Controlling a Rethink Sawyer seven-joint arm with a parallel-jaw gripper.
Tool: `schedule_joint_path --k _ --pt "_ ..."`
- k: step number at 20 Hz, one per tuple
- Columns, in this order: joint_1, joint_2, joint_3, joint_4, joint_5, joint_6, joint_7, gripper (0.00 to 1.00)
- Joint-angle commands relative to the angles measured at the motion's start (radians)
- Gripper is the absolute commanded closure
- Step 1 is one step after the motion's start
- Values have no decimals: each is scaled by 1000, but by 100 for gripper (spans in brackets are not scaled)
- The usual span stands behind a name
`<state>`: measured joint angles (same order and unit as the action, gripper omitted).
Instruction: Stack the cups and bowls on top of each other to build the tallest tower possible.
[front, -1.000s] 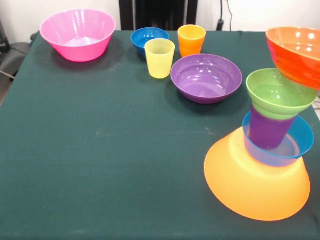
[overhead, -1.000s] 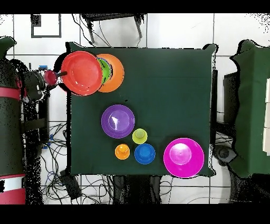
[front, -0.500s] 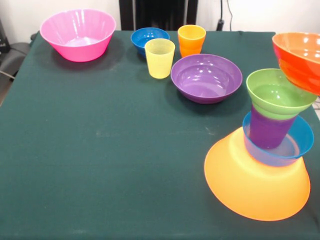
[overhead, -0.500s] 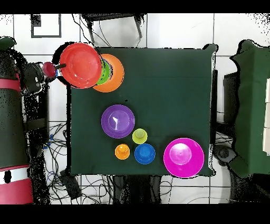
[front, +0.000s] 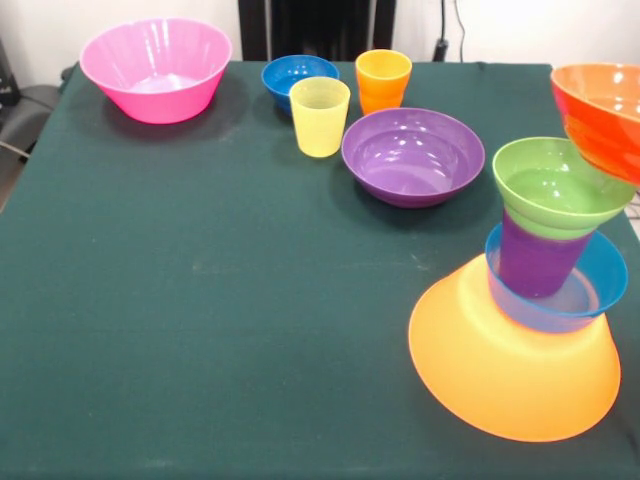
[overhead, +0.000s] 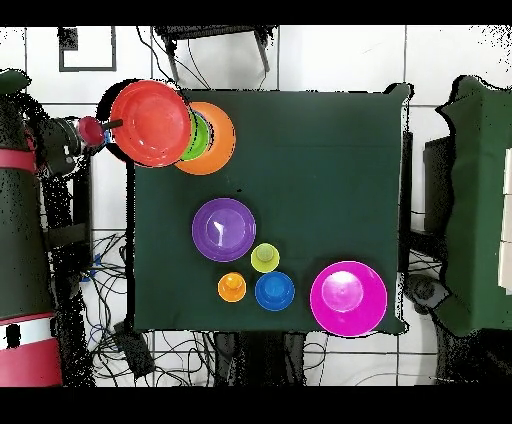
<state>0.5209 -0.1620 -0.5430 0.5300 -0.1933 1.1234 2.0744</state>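
The tower stands at the front right of the table: an upturned yellow-orange bowl (front: 510, 370) (overhead: 222, 140), a light blue bowl (front: 600, 275), a purple cup (front: 538, 262) and a green bowl (front: 555, 185) (overhead: 203, 135) on top. An orange-red bowl (front: 605, 115) (overhead: 150, 123) hangs in the air beside and above the green bowl, partly past the table's edge. In the overhead view my gripper (overhead: 112, 126) holds it at the rim. The front view does not show the gripper.
A purple bowl (front: 412, 155) (overhead: 223, 230) sits mid-table. Behind it are a yellow cup (front: 320, 117) (overhead: 265, 258), an orange cup (front: 383, 78) (overhead: 232, 288) and a dark blue bowl (front: 298, 75) (overhead: 274, 291). A large pink bowl (front: 155, 68) (overhead: 348, 298) occupies the far corner.
The orange-red bowl has drifted sideways with the gripper, away from the tower and further over the table's edge. Everything else stayed put.
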Motion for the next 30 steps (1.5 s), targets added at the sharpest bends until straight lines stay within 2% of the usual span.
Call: schedule_joint_path --k 1,15,30 --pt "2 -53 89 118 2 40 -89 100" --pt "-28 -97 123 194 -17 -56 -135 100" --pt "-47 -81 140 194 -35 -155 -137 100"
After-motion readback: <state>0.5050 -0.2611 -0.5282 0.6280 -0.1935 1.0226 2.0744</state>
